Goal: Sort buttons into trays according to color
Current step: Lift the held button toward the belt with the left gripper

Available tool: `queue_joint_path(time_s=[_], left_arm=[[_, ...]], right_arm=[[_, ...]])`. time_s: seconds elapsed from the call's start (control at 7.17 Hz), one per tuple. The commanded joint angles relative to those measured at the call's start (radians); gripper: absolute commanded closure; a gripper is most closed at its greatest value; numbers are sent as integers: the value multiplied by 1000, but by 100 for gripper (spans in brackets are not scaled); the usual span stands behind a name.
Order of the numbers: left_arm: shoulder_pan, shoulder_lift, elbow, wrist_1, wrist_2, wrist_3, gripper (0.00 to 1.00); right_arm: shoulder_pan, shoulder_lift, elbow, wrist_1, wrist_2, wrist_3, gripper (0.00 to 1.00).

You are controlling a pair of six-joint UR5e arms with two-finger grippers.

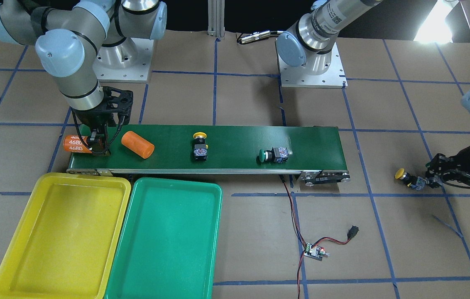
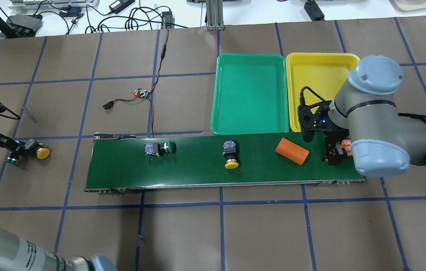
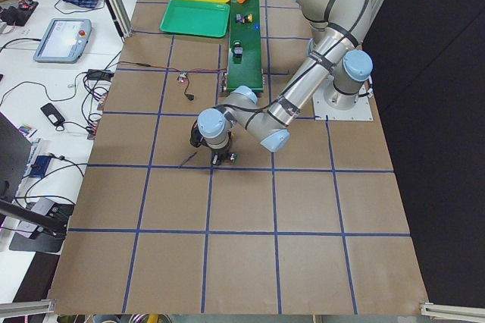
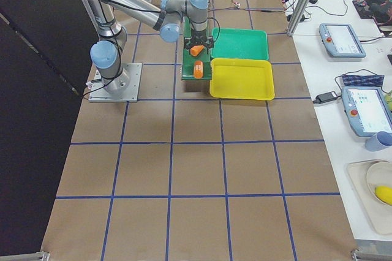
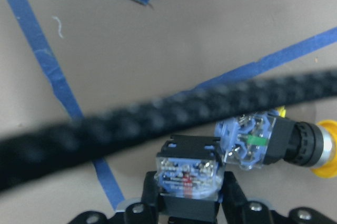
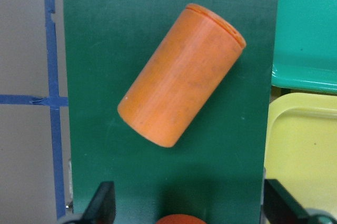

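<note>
Two switches sit on the dark-green belt (image 1: pixel 235 141), front view: yellow-capped switch (image 1: pixel 200 147), green-capped switch (image 1: pixel 273 155). Left wrist: your left gripper (image 5: pixel 189 200) clamps a black-bodied switch (image 5: pixel 187 174); pickup, probably, then you lift it trayward. Right wrist: right gripper (image 6: pixel 190 205) gapes above an orange cylinder (image 6: pixel 180 220).

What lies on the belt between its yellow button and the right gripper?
Between yellow button and right gripper lies one plain orange cylinder, per the overhead view.

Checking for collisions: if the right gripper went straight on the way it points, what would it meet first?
Probably the orange 4680 cylinder, lying on the conveyor belt below the right gripper; exact depth is unclear.
</note>
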Motion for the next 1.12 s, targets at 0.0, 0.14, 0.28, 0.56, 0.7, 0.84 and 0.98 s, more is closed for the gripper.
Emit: queue_joint_path(time_s=[0.0, 0.14, 0.28, 0.56, 0.7, 0.84, 0.98], left_arm=[[-16, 56, -6, -50, 2, -75, 82], [-45, 94, -8, -119, -5, -142, 82], [-109, 149, -11, -177, -8, -213, 83], [-243, 252, -76, -221, -11, -441, 84], [-290, 300, -131, -212, -13, -508, 84], [-352, 334, -173, -199, -11, -642, 84], [-419, 354, -182, -192, -10, -743, 84]], right_arm=[[0, 10, -1, 1, -4, 0, 0], [0, 10, -2, 1, -4, 0, 0], [0, 10, -2, 1, -2, 0, 0], [0, 10, 0, 3, -4, 0, 0], [0, 10, 0, 1, -4, 0, 0], [0, 10, 0, 1, -4, 0, 0], [0, 12, 0, 3, -4, 0, 0]])
